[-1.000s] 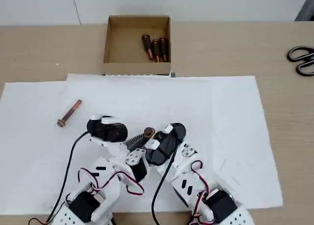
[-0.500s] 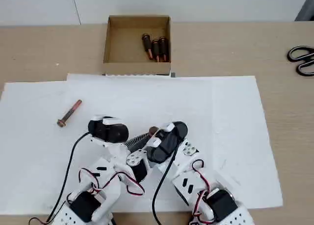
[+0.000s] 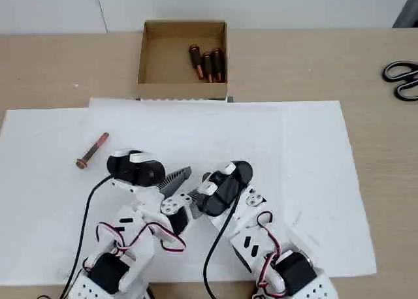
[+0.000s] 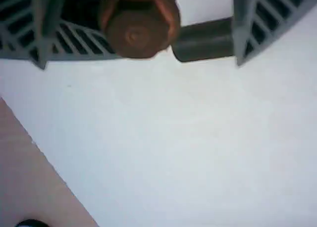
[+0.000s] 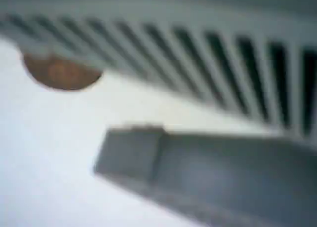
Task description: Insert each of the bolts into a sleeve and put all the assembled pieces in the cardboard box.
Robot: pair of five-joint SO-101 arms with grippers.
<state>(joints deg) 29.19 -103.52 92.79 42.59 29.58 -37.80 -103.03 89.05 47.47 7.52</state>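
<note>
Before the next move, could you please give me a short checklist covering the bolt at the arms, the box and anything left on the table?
1. Bolt seated in sleeve: the bolt head sits beside the dark sleeve; depth cannot tell.
2. Firm grip on that piece: cannot tell.
3. Cardboard box open with free space: ok; three assembled pieces lie together on one side.
4. All bolts sleeved: not ok; a loose bolt lies bare on the paper.
5. Scissors away from the box path: ok.
</note>
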